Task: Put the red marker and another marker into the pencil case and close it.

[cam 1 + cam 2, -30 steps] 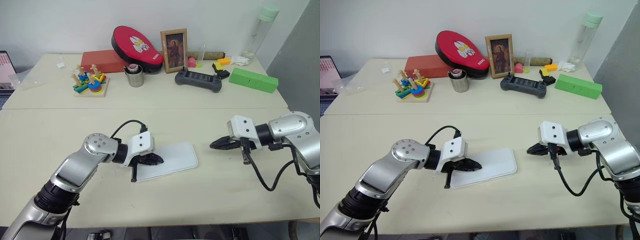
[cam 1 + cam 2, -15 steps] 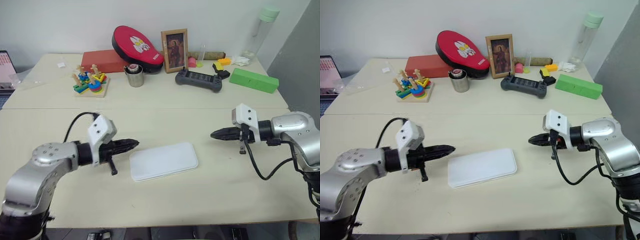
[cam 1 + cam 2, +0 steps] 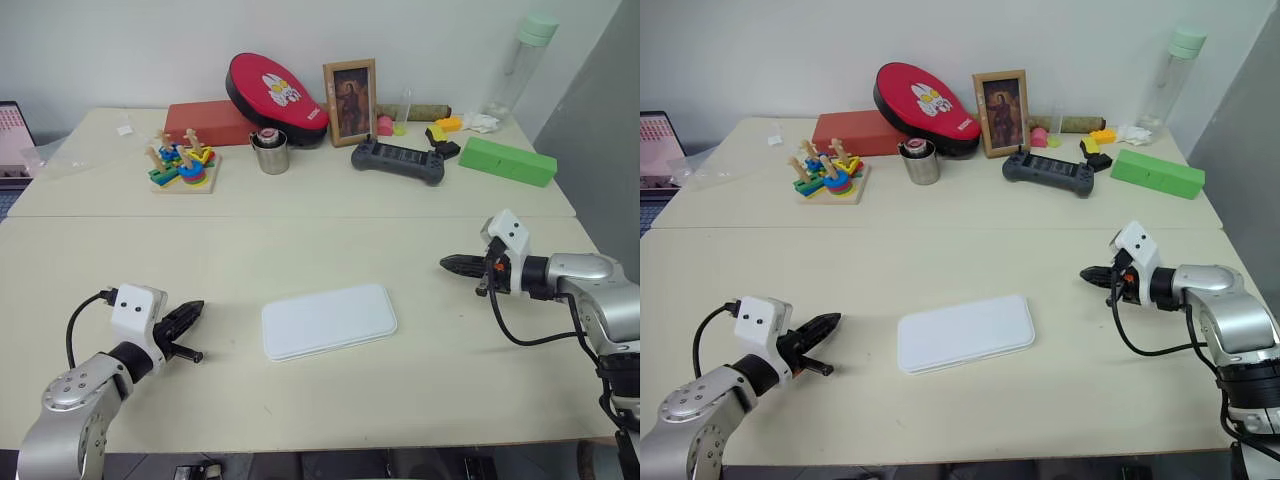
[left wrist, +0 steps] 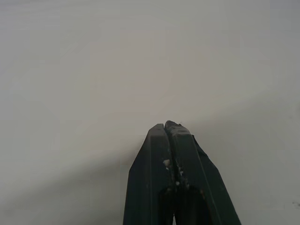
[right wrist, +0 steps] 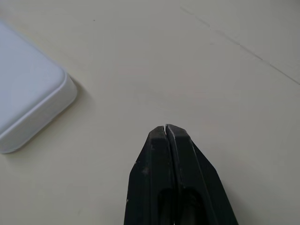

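A pale cream table (image 3: 320, 400) stood against a white wall, its far edge crowded with odds and ends. Going from the left, a wooden stacking toy (image 3: 181, 163) with coloured pieces sat near the back, then a flat red box (image 3: 205, 122) with a red oval pouch (image 3: 276, 97) leaning on it, a small metal cup (image 3: 269, 152), a framed picture (image 3: 349, 101), a dark game controller (image 3: 396, 160), a green rectangular box (image 3: 506, 160) and a tall clear bottle (image 3: 518, 60) with a pale green cap. Nearer the front, the left gripper (image 3: 190, 313) hovered low over bare tabletop at the left, its 2 black fingers (image 4: 169, 154) pressed together on nothing. The pencil case (image 3: 329, 320) lay flat with its lid down in the middle of the table, well apart from both grippers. On the right, the right gripper (image 3: 449, 263) pointed toward the case, its fingers (image 5: 168, 154) clenched together and empty as well.
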